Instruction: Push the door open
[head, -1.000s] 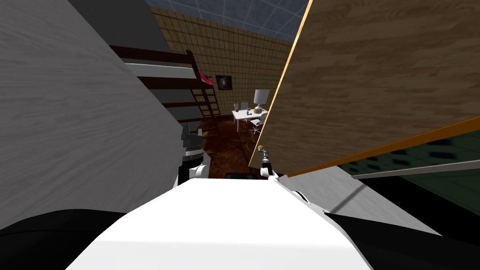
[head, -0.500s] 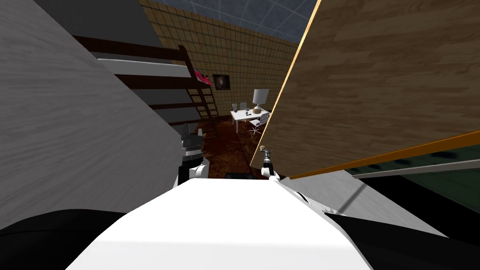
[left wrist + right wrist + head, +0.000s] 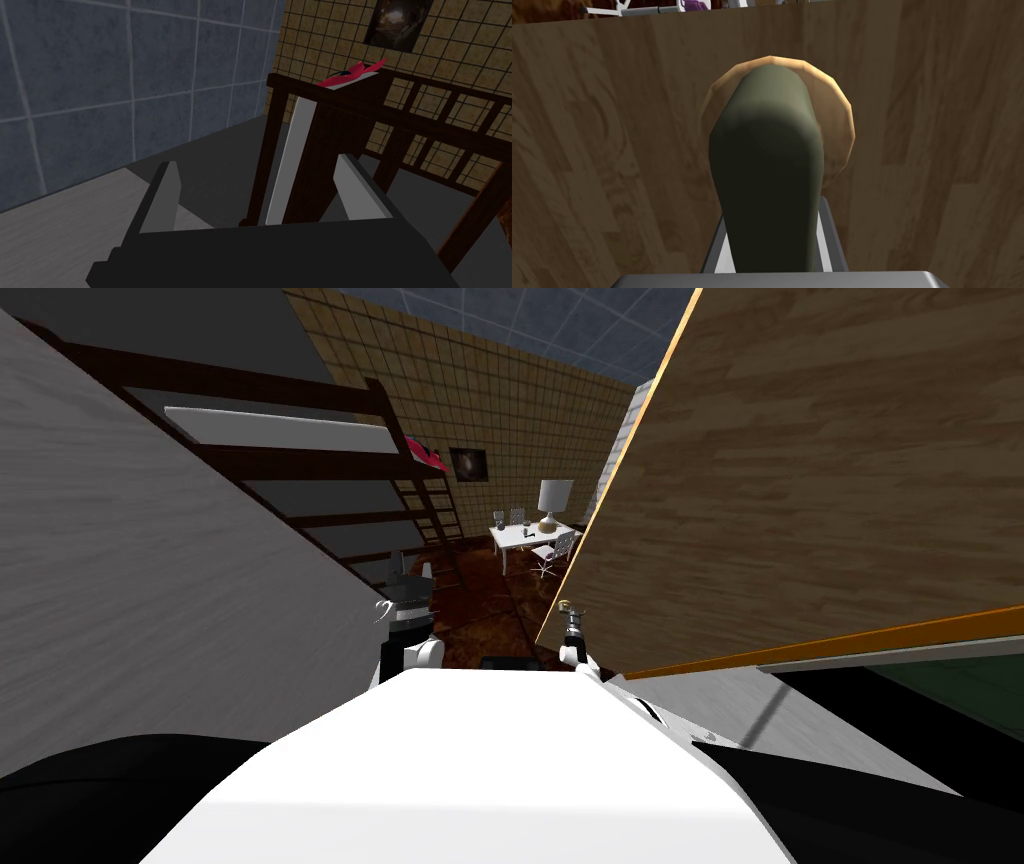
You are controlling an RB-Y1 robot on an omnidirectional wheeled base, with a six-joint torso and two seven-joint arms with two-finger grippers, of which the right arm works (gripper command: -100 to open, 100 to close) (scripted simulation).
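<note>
"Down at the free edge of the door (image 3: 800,488), what is the right gripper (image 3: 570,628) doing?"

"It is clamping the dark olive handle (image 3: 767,165). Both fingers are pressing the lever's sides, just in front of the round brass plate (image 3: 839,120). Gripping there, far from the hinges, is probably giving the arm its best leverage."

"And where is the door itself standing?"

"The wooden leaf is standing part open on the robot's right, angled into a room. A bunk bed (image 3: 330,458) and a white desk (image 3: 525,533) are showing through the gap."

"Why is the left gripper (image 3: 260,165) hanging to one side?"

"It is idling beside the grey wall (image 3: 150,588) on the left. Its fingers (image 3: 162,200) are spread wide with nothing between them, and it is pointing toward the bunk bed. Most likely it is being held clear of the doorway."

"How far along is the push looking?"

"Judging by the gap, it is well under way, though the leaf is probably needing more swing before the body is fitting through."
</note>
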